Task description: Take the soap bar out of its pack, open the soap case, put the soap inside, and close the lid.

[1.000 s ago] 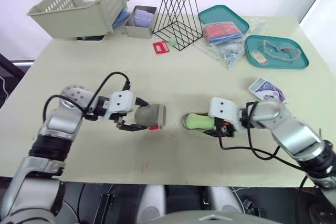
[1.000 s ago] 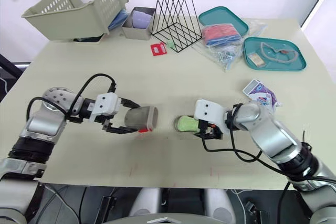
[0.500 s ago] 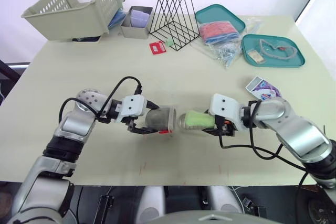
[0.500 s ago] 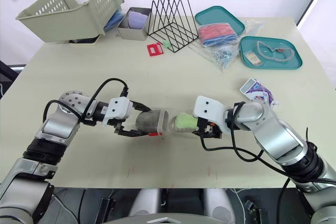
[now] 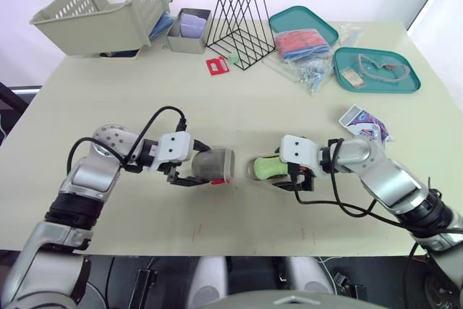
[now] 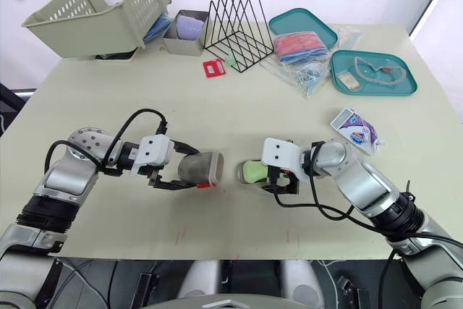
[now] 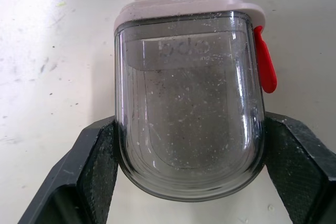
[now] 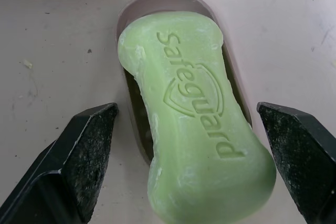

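This looks like a robot test lab rather than a home: a plain, scuffed pale table [image 5: 145,99] stands against bare white walls. Well beyond the left gripper [image 5: 199,166] and right gripper [image 5: 281,171], unrelated props sit staged along the far edge: a tilted plastic basket [image 5: 101,16], a wire file rack [image 5: 242,27], a teal tray [image 5: 405,86].

Soap [image 8: 194,129] lies in the case base [image 8: 130,13] at the front centre of the table [image 5: 239,106], between the spread fingers of the right gripper [image 8: 186,114]. The lid [image 5: 212,165], clamped in the left gripper [image 7: 189,129], sits just left of the base, apart from it. The pack [image 5: 365,124] lies to the right. Basket [image 5: 101,16], wire rack [image 5: 244,27] and trays [image 5: 381,92] line the back.
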Controlling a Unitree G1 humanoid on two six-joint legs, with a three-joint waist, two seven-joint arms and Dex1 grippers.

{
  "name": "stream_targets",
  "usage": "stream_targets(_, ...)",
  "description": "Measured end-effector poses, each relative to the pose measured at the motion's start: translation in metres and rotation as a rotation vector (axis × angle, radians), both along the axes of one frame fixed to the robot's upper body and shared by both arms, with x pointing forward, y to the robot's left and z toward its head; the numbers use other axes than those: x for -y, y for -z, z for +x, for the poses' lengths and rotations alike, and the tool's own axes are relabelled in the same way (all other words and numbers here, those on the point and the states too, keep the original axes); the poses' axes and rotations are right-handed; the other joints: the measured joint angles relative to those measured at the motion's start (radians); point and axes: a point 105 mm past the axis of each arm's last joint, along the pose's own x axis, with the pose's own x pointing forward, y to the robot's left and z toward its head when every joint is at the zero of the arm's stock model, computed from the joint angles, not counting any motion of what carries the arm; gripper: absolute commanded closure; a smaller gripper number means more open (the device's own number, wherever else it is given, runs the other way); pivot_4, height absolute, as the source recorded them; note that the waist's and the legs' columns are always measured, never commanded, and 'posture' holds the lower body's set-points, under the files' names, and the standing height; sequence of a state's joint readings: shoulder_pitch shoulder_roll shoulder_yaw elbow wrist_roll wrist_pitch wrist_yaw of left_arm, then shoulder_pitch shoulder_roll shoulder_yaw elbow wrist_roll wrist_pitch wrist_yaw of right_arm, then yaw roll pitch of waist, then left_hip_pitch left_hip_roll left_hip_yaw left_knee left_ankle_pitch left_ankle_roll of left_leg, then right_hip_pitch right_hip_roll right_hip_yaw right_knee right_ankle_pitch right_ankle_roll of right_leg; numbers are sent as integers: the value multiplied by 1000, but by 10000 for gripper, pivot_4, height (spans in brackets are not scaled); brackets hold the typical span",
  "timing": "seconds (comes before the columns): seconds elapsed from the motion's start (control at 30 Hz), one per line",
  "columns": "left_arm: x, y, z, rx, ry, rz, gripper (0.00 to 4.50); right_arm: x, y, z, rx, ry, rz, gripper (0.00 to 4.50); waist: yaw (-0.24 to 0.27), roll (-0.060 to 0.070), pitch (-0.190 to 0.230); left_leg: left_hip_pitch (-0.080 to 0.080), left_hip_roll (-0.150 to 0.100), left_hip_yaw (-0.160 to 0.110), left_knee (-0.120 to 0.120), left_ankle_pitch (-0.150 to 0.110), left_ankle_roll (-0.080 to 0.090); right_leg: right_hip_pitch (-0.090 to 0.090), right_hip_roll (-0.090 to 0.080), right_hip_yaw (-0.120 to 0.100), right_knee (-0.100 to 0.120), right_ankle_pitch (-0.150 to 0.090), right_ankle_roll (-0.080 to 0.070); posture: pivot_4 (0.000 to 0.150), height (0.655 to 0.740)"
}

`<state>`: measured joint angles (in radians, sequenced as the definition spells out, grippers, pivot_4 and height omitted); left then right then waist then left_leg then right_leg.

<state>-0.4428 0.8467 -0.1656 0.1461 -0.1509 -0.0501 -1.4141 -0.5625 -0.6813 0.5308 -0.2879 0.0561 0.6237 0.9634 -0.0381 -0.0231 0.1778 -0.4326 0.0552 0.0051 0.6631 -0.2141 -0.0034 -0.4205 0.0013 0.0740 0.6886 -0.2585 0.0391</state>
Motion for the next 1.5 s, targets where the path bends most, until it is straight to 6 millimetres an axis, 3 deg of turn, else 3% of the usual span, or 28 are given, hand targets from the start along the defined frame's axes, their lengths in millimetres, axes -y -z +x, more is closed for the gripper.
stream_targets(0.43, 0, 2, 0, 6, -17, -6, 10551, 3, -1, 11, -56, -30, -54, 478, 3, 0, 0, 1, 0, 0, 0, 0, 0, 1, 0, 0, 0, 0, 0, 1500, 7400)
stream_targets(0.9, -1, 2, 1, 16, -26, -8, 10551, 15, -1, 9, -130, 12, -81, 478, 9, 0, 0, 0, 0, 0, 0, 0, 0, 1, -1, 0, 0, 0, 0, 1500, 7400)
stream_targets(1.27, 1, 2, 3, 25, -29, -11, 10551, 12, 0, 11, -130, 5, -80, 478, 2, 0, 0, 1, 0, 0, 0, 0, 0, 1, 0, 0, 0, 0, 0, 1500, 7400)
stream_targets(1.5, 1, 2, 4, 34, -30, -13, 10551, 36, 0, 6, -104, 5, -147, 478, 21, 0, 0, 1, -1, 0, 1, 0, 0, 2, -2, 0, -1, 0, 0, 1500, 7400)
